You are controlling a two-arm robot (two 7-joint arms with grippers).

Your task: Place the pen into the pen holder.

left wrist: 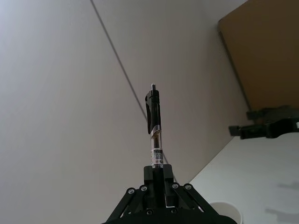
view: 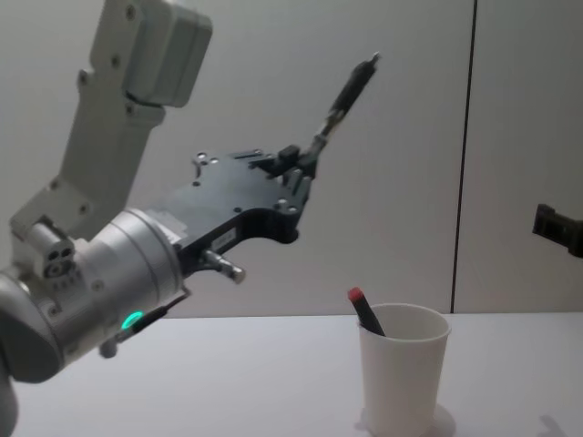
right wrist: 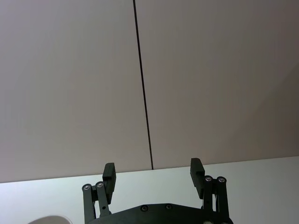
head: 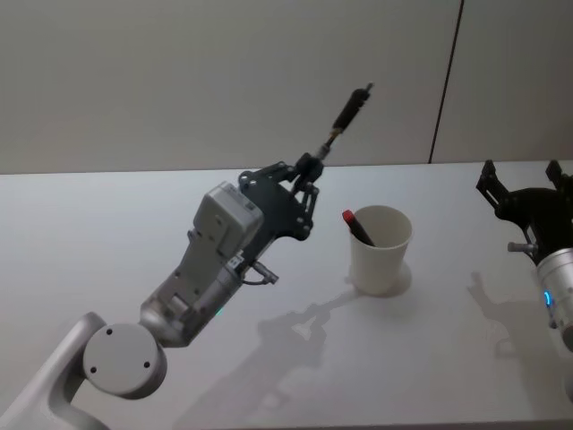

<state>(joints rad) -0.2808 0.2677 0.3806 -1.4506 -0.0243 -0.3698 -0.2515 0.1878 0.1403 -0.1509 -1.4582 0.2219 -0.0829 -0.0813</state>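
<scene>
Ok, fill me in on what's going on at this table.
The left gripper is shut on a black pen, holding it by its lower end, tilted, in the air left of the white paper cup. The cup stands on the table with a red-capped pen already inside. The right gripper hangs open off to the right, idle.

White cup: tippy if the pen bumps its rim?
Probably light: thin-looking paper cup holding one red-capped pen, so a rim bump could shove or tip it. Its taper toward the base likely adds to that. Walls would probably dent if squeezed. Left gripper holds the pen raised nearby.
</scene>
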